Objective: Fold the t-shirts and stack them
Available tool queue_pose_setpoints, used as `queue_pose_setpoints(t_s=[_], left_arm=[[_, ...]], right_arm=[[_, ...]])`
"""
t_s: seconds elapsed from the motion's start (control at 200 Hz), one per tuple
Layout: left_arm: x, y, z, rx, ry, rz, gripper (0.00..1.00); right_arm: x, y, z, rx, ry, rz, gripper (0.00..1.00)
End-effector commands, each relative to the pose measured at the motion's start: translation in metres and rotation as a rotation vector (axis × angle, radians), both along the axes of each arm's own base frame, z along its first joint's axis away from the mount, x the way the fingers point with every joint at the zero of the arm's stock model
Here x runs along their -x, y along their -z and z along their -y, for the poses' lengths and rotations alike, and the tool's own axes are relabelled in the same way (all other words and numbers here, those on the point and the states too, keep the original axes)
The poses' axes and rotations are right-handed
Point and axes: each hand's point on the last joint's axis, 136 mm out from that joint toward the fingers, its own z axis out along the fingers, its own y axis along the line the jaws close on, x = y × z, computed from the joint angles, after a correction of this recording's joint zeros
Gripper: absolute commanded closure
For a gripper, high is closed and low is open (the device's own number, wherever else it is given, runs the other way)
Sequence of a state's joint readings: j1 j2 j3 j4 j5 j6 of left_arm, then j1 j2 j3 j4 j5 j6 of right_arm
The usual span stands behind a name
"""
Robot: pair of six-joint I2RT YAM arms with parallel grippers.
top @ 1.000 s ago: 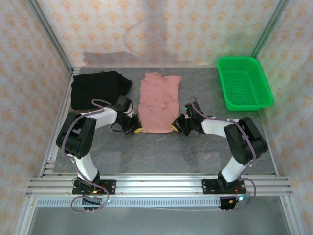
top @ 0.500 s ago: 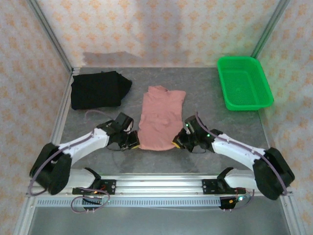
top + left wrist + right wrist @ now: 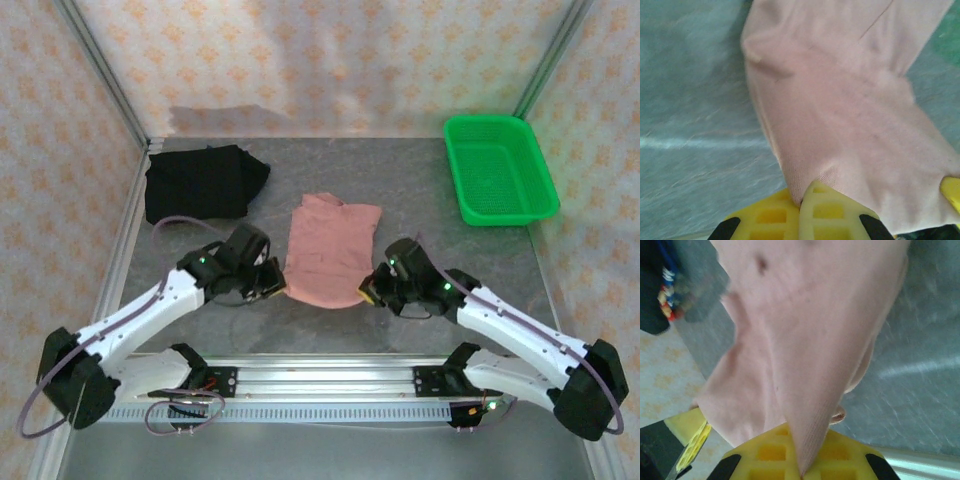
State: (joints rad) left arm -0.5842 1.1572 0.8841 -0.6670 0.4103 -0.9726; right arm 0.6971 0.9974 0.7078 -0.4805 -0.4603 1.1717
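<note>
Our left claw (image 3: 270,285) and right claw (image 3: 370,292) each pinch a near corner of the pink t-shirt (image 3: 330,245), we judge so its hem lifts evenly for a fold; it lies mid the tabletop (image 3: 330,325), while the black t-shirt (image 3: 205,182) sits apart at the far left.
</note>
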Motion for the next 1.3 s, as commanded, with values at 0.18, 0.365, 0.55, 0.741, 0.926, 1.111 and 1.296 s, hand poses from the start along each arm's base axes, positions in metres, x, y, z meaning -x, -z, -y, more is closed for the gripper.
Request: queue_pose_setpoints(t_s=[0.18,0.365,0.55,0.741,0.926,1.111,1.296], left_arm=[[-0.102,-0.034,-0.002,-0.042,0.013,0.062,1.0],[-0.167,-0.026,-0.003,-0.055,0.021,0.056,1.0],[-0.231,0.025,-0.009,-0.054,-0.003,-0.018,1.0],[-0.305,0.0,-0.008,0.043,-0.076,0.063,0.57],[-0.345,-0.155,-0.019,0.163,-0.14,0.361,0.37],[-0.293,-0.212,-0.032,0.118,-0.073,0.443,0.32],[-0.218,-0.148,-0.039,0.073,0.027,0.363,0.23]], right_arm=[[-0.09,-0.019,0.028,0.081,-0.001,0.016,1.0],[-0.159,-0.003,0.035,0.105,-0.013,-0.033,1.0],[-0.218,0.039,0.047,0.132,-0.009,-0.098,0.94],[-0.302,0.023,0.055,0.03,0.068,0.004,0.47],[-0.318,-0.124,0.082,0.113,0.064,0.335,0.28],[-0.243,-0.165,0.092,0.126,0.041,0.421,0.23],[-0.161,-0.11,0.084,0.017,0.038,0.369,0.16]])
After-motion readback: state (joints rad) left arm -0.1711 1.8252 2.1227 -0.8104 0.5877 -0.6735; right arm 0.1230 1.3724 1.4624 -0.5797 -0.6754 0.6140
